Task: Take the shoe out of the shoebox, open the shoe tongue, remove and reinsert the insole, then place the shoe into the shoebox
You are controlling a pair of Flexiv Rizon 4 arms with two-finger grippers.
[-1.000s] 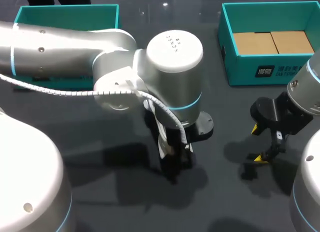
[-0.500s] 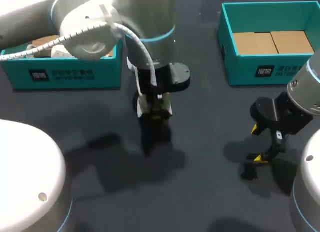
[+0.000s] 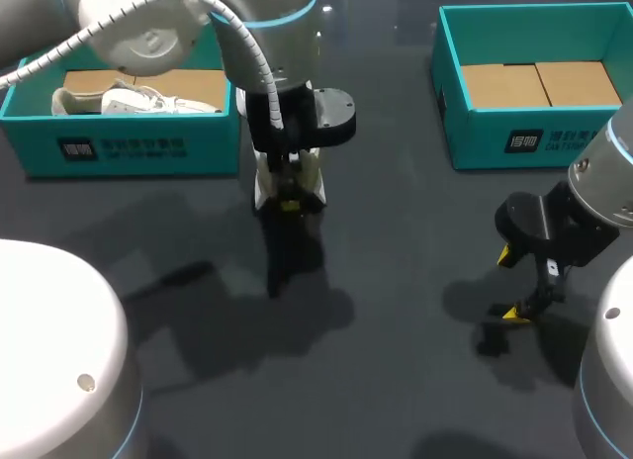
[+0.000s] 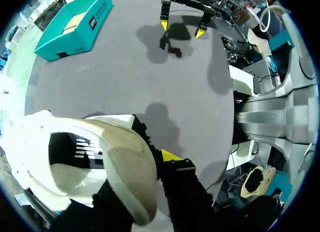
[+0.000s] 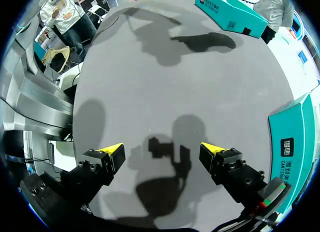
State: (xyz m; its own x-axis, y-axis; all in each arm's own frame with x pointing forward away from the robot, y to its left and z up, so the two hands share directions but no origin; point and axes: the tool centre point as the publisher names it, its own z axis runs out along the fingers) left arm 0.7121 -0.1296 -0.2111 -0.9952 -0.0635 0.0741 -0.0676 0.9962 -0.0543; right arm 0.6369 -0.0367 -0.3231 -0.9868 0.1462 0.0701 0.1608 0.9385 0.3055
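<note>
White with a cream heel, the shoe point(image 4: 117, 162) is held in the left gripper point(image 3: 288, 204), which is clamped on its heel end. One yellow-tipped finger point(image 4: 170, 156) presses the outer side, and the other is mostly hidden beneath the collar. The shoe hangs over the dark table point(image 3: 415, 212), toward the far edge and left of middle, just beside the near right corner of the left shoebox point(image 3: 129, 147). That teal box sits at the far left corner, with a second shoe point(image 3: 138, 101) lying inside. The right shoebox point(image 3: 514, 137) stands at the far right corner, its cardboard floor showing. The right gripper point(image 5: 162, 149) hovers near the right edge, its fingers spread wide over bare table.
</note>
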